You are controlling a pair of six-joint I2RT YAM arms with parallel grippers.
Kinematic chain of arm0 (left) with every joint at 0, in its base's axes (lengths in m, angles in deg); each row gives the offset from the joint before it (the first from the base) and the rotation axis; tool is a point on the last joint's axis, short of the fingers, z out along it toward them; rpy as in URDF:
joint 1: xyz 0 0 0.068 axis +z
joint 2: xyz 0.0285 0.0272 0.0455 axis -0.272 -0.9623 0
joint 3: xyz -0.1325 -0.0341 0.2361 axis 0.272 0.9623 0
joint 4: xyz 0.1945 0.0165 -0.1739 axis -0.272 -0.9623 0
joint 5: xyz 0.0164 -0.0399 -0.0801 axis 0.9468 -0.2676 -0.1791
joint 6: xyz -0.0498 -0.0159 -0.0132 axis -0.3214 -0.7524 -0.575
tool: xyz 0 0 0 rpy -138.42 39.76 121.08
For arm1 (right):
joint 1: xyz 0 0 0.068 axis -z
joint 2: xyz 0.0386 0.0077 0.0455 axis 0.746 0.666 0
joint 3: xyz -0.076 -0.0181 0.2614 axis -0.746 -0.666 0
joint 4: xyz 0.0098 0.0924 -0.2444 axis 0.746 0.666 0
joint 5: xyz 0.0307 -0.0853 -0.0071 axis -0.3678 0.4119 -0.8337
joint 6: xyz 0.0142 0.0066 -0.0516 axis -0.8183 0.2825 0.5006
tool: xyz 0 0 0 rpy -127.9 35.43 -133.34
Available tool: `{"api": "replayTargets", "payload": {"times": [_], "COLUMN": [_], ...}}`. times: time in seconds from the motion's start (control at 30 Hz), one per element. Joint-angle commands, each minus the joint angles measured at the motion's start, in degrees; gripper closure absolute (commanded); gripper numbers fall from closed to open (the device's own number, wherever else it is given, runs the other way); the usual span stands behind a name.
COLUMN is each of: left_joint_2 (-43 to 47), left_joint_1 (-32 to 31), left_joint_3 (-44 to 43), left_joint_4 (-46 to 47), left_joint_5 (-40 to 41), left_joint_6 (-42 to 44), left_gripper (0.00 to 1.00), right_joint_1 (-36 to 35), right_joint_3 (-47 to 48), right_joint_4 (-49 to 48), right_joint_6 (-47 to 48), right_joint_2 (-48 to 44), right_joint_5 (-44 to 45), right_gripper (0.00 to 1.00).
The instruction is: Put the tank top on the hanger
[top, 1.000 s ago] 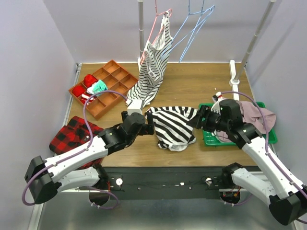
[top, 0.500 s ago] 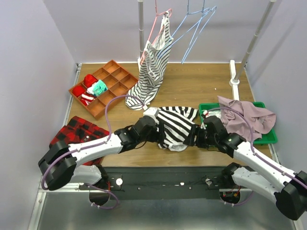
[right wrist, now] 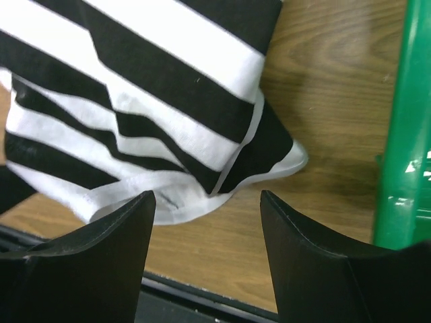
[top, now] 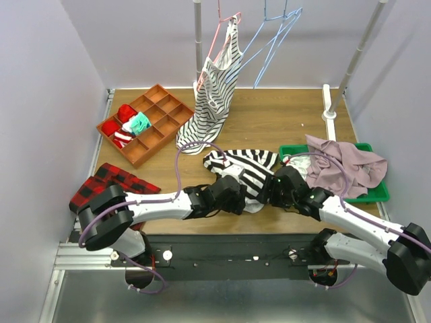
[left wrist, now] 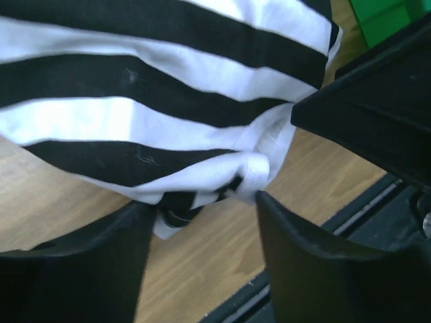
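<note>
The wide-striped black-and-white tank top [top: 248, 165] lies crumpled on the wooden table, near the front edge. My left gripper [top: 242, 200] is open at its near hem. In the left wrist view the hem [left wrist: 256, 168] lies right at the fingertips of that gripper [left wrist: 202, 203]. My right gripper [top: 267, 191] is open at the hem's right corner. In the right wrist view the tank top [right wrist: 155, 101] lies just ahead of it [right wrist: 207, 196]. The light-blue hanger [top: 273, 40] hangs empty on the back rail.
A pink hanger [top: 219, 37] holds a finer-striped top [top: 212, 101] beside the blue one. A green tray [top: 374, 195] with a mauve garment [top: 343, 165] is at the right, its rim in the right wrist view [right wrist: 404, 134]. A brown divided box [top: 145, 124] and red plaid cloth [top: 101, 185] lie left.
Both grippers have come down and forward from the tank top's sides to its near hem, closing in on each other. The tank top looks a little more bunched.
</note>
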Motion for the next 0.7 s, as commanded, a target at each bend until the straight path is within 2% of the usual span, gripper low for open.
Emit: {"api": "replayTargets", "payload": {"times": [0.0,0.07,0.1,0.2,0.47,0.67], "left_joint_2": [-1.11,-1.64,-1.72,0.81,13.37,16.46], "left_joint_1": [-0.33,-0.33,-0.33,-0.07,7.57,8.99], "left_joint_3": [-2.47,-4.05,-5.8,-8.44,-15.91,-28.04], "left_joint_4": [-0.59,-2.59,-3.57,-7.35,-14.03,-20.18], "left_joint_5": [6.39,8.23,9.37,14.64,14.84,13.78], "left_joint_6": [0.84,1.54,2.15,2.42,3.91,7.59], "left_gripper": [0.46,0.61,0.79,1.0,1.0,1.0], "right_joint_1": [-0.33,-0.33,-0.24,-0.33,-0.24,-0.24], "right_joint_3": [-0.96,-0.44,0.7,2.98,10.1,18.78], "right_joint_4": [-2.8,-3.07,-2.72,-2.02,-1.93,-0.52], "right_joint_6": [-1.63,-1.46,-1.28,0.47,5.66,6.89], "right_joint_2": [0.84,1.1,1.11,-0.38,-3.46,-1.27], "right_joint_5": [4.48,4.65,4.92,5.01,5.0,6.94], "right_gripper": [0.28,0.28,0.28,0.28,0.28,0.26]}}
